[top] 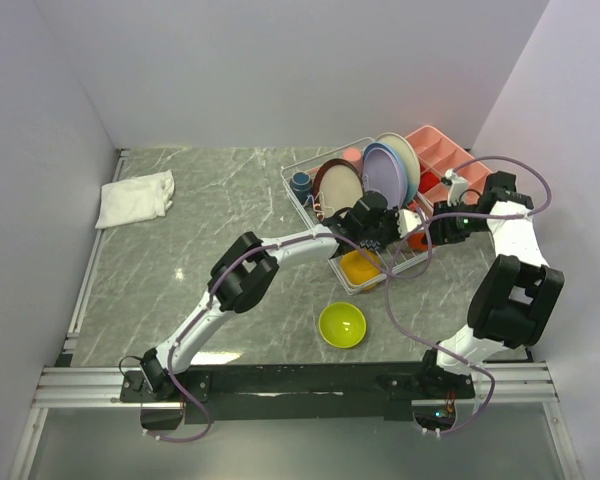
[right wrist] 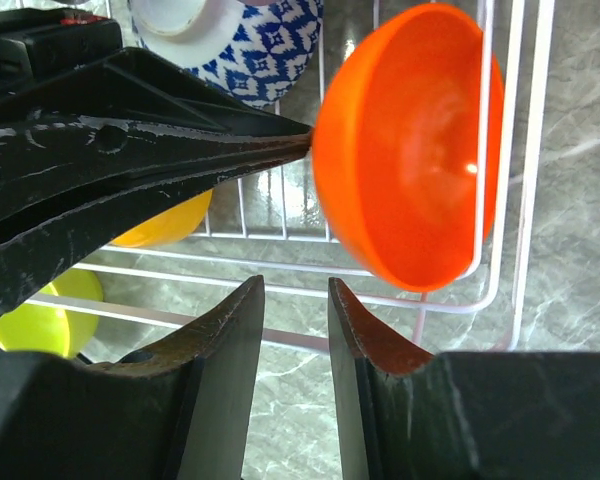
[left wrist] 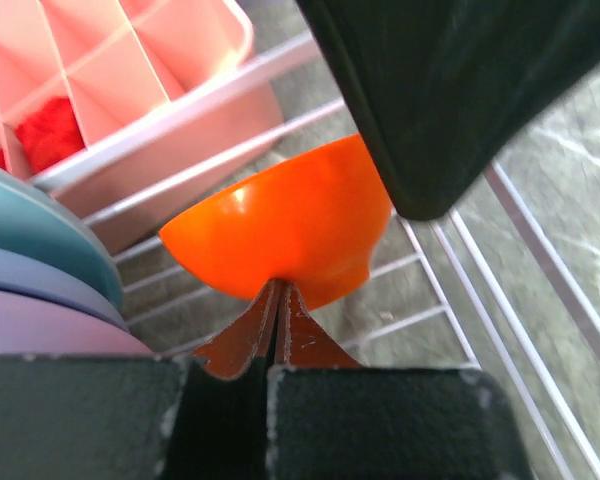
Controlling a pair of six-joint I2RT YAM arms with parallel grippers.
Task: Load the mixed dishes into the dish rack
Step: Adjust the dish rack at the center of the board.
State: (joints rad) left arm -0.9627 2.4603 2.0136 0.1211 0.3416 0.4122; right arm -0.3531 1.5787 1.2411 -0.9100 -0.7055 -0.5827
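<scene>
The red-orange bowl (right wrist: 410, 150) sits inside the dish rack (top: 320, 155), at its near right end, tipped on edge so that its hollow faces the rack's wire side. The left claw (left wrist: 278, 300) is pressed together with nothing between its fingers, and its tip touches the bowl's rounded outer wall. The right claw (right wrist: 295, 290) hangs just beside the bowl with its fingers apart and a bare gap between them.

A blue-and-white patterned bowl (right wrist: 250, 40) lies next to the red-orange one in the rack. An orange-yellow bowl (top: 360, 268) fills the rack's near corner. Several plates (top: 385, 175) stand on edge at the far end.

A lime bowl (top: 342, 324) rests on the table (top: 230, 200), near of the rack. A pink tray (top: 442, 150) sits far right, and a white cloth (top: 135, 197) lies far left.
</scene>
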